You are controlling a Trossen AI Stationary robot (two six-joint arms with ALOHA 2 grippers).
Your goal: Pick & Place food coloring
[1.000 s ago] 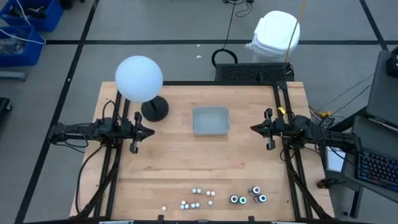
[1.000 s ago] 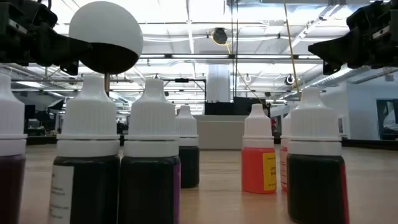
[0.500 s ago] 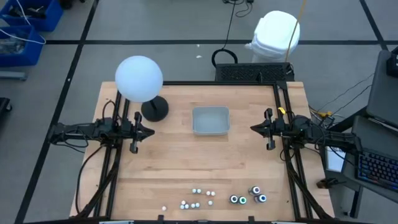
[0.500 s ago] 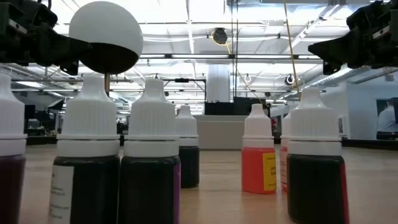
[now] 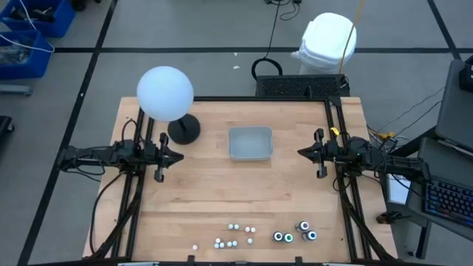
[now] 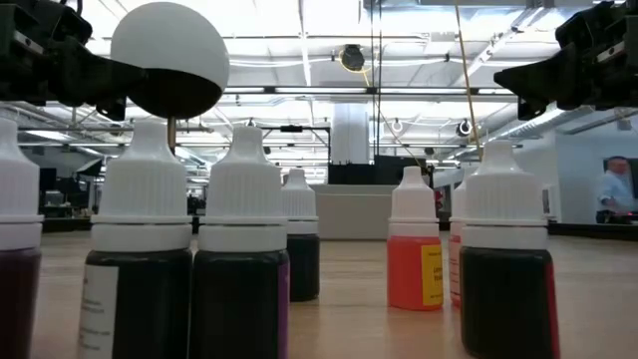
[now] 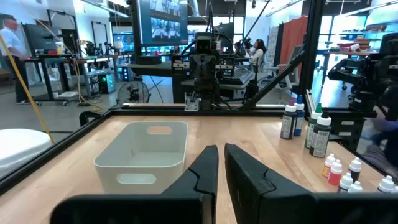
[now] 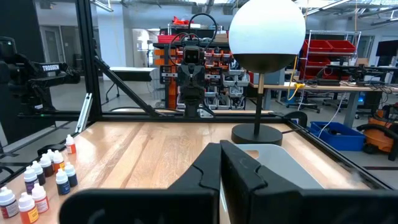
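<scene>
Only "TROSSEN" reads, beyond food coloring (image 8: 43,180).

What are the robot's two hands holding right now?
Nothing. The left hand and the right hand are both shut and empty, far from the food coloring.

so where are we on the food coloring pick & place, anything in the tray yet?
Nothing done yet. The clear tray at the table's middle looks empty. In hand: nothing; the left gripper and right gripper hover on either side of the tray, fingers shut on nothing. Left: everything. The small white-capped bottles and the dark jars sit grouped near the table's front edge, untouched.
</scene>
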